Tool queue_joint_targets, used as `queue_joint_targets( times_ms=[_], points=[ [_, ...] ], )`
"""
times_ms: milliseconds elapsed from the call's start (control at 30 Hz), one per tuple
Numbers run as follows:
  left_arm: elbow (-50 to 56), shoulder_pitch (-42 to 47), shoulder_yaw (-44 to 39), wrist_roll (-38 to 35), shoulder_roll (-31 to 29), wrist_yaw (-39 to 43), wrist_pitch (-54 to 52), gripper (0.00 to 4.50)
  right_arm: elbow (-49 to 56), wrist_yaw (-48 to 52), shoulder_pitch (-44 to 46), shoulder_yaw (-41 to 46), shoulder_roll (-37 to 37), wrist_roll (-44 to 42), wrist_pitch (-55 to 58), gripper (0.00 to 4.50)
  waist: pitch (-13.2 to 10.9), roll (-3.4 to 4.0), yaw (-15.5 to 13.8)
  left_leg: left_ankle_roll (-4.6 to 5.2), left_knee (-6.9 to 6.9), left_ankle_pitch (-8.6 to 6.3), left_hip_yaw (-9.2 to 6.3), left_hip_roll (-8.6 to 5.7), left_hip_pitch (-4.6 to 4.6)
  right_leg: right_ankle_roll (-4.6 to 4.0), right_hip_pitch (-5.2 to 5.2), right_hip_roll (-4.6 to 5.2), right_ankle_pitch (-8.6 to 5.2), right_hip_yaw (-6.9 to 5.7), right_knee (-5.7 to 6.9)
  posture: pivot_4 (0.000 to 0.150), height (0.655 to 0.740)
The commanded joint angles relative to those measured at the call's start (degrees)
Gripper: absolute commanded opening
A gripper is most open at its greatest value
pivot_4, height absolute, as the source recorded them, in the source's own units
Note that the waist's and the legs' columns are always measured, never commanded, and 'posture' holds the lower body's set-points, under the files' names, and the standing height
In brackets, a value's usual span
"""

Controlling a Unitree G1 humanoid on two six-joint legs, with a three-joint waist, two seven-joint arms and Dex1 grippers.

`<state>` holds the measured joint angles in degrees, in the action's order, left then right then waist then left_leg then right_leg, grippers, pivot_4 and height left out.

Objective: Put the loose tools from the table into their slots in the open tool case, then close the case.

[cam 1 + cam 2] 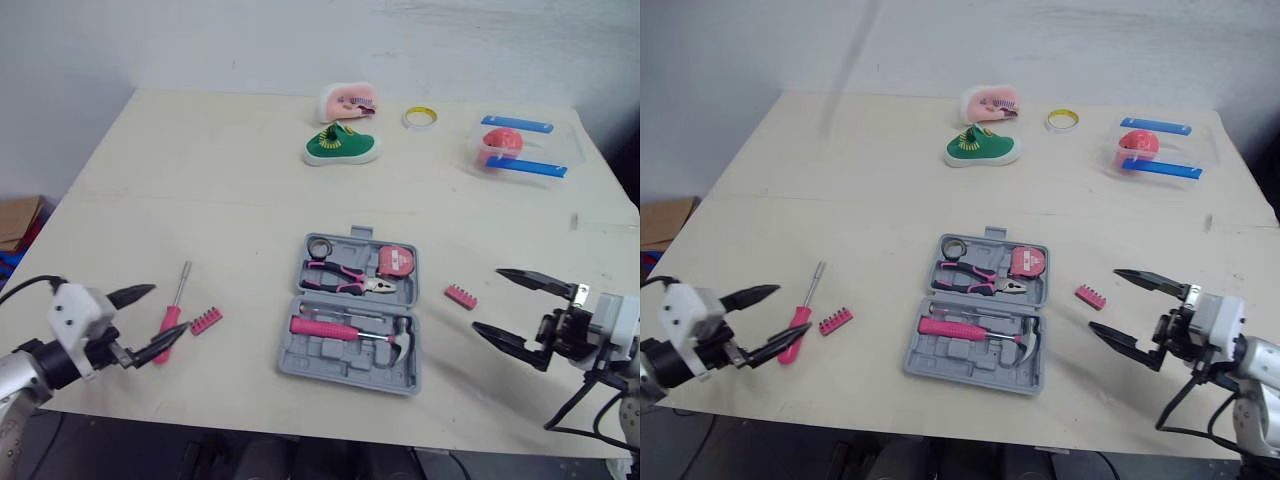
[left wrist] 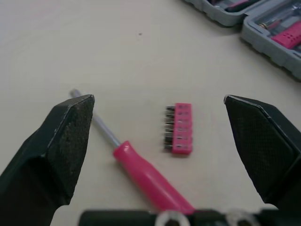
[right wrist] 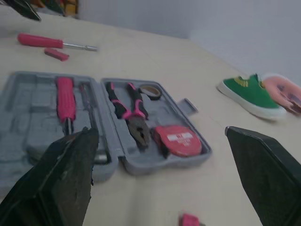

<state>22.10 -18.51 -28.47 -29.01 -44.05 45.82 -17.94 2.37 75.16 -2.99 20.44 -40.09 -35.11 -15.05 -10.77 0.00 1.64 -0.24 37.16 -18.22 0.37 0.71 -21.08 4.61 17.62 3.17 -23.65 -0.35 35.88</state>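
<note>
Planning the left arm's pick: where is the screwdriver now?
In the head views, the screwdriver lies on the robot's left, beside a pink bit strip, by the left gripper.

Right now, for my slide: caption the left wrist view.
Open left gripper framing pink screwdriver and bit holder, tool case beyond.
</note>
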Motion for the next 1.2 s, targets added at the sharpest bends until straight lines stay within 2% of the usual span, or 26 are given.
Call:
queue_joint_targets(
  times_ms=[33,133,233,433,767,867,967,1200],
  points=[
    [2.59,0.57,2.85,0.92,-0.03,-2.46,-4.21,4.46,3.41,-0.71,1.02,-0.70,0.24,-1.39,1.41,4.50,0.00,0.00,-0.11,-0.01,0.01,0.01,-0.02,0.00,-0.02,0.00,0.00,0.00,0.00,-0.02,0.00,0.150,0.7400],
    [2.30,1.75,4.93,2.42,-1.12,-3.24,-6.42,4.46,4.13,-0.86,1.41,-1.28,0.33,-1.35,1.89,4.50,-0.02,-0.03,-0.13,-0.04,0.00,0.02,-0.03,0.00,-0.04,0.00,0.00,0.00,0.00,-0.02,-0.04,0.150,0.7400],
    [-1.57,6.55,9.53,6.08,-2.18,-3.17,-5.85,4.46,6.68,-0.98,1.55,-2.56,0.49,-1.75,2.80,4.50,-0.02,-0.01,-0.19,-0.05,0.02,0.04,-0.03,-0.02,-0.05,0.00,0.00,0.00,0.00,-0.04,-0.02,0.150,0.7400],
    [-4.95,9.48,13.67,8.25,-4.93,0.02,-7.48,4.46,8.44,-1.89,0.16,-2.21,0.73,-1.35,2.83,4.50,-0.03,0.00,0.10,-0.08,-0.03,0.09,-0.03,-0.01,-0.04,0.00,0.00,-0.02,0.00,-0.02,-0.01,0.150,0.7400],
    [-4.62,11.27,15.62,10.53,-6.47,-1.88,-14.80,4.46,10.65,-4.11,-1.96,-1.84,1.39,-0.99,2.35,4.50,-0.04,0.01,0.00,-0.09,-0.02,0.13,-0.04,-0.01,0.01,0.00,0.00,-0.01,0.00,-0.01,0.03,0.150,0.7400],
    [-5.63,11.16,15.26,10.41,-6.32,-1.53,-14.39,3.63,10.85,-4.68,-2.16,-1.67,1.57,-0.91,2.11,4.50,-0.04,0.01,0.02,-0.12,-0.02,0.15,-0.04,0.00,0.03,0.00,0.00,-0.02,0.00,-0.01,0.06,0.150,0.7400],
    [-6.40,10.24,15.75,10.85,-6.66,0.09,-12.00,2.30,10.62,-4.81,-2.29,-1.71,1.63,-0.77,1.71,4.50,-0.04,0.01,-0.02,-0.14,-0.02,0.16,-0.04,-0.01,0.01,0.00,0.00,-0.01,0.00,-0.01,0.03,0.150,0.7400],
    [-9.82,9.16,14.94,10.83,-4.92,1.29,-6.95,2.30,10.64,-5.36,-2.34,-1.91,1.90,-0.72,1.52,4.50,-0.04,0.01,0.00,-0.14,-0.02,0.16,-0.04,-0.01,0.03,0.00,0.00,-0.02,0.00,-0.01,0.05,0.150,0.7400]
  ],
)
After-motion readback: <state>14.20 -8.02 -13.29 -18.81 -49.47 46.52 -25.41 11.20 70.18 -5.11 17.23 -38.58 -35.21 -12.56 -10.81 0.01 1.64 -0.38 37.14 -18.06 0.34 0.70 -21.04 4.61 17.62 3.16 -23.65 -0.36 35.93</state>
